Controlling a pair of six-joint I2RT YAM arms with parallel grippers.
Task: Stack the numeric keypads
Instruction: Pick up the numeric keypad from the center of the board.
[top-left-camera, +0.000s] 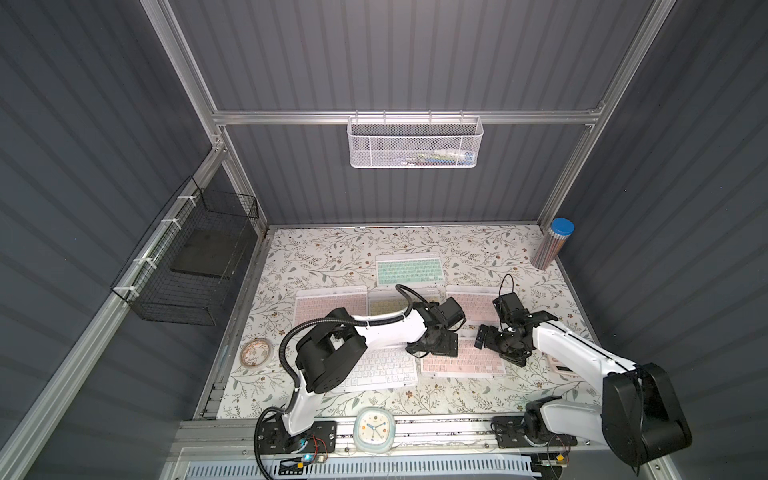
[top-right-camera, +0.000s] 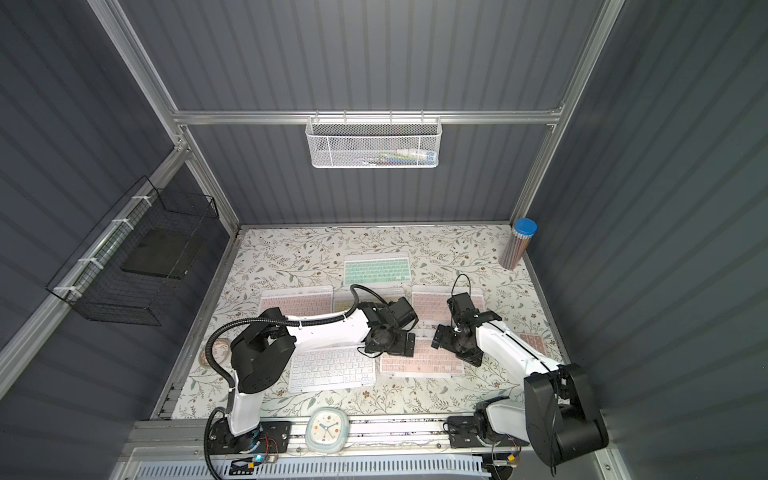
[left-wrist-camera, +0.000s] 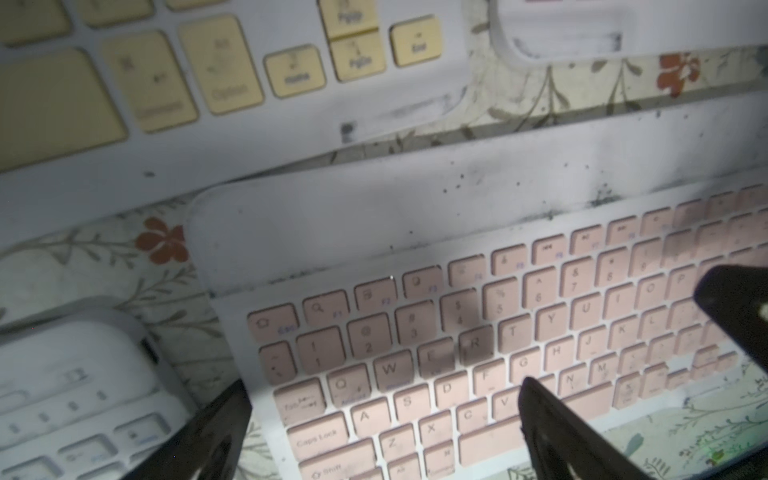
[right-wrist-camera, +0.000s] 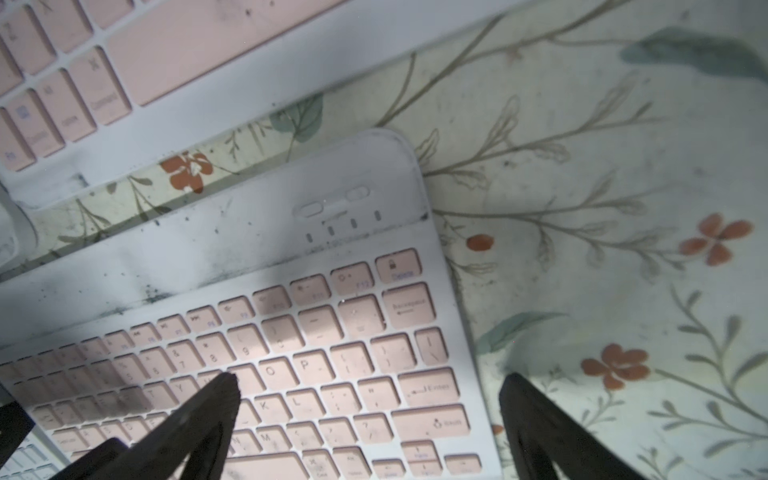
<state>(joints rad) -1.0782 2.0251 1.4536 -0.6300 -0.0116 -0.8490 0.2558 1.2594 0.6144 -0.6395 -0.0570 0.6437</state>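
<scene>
Behind the near pink keypad (top-left-camera: 465, 365), the yellow keypad (top-left-camera: 384, 307) lay mostly hidden under the left arm (top-left-camera: 390, 328). Right of that pink keypad, the right arm (top-left-camera: 573, 349) covered most of the calculator (top-left-camera: 559, 368). Both wrist views cut that keypad off.

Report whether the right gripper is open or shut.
Open. The right gripper holds nothing; its fingers stand wide apart, one over the front pink keypad.
</scene>
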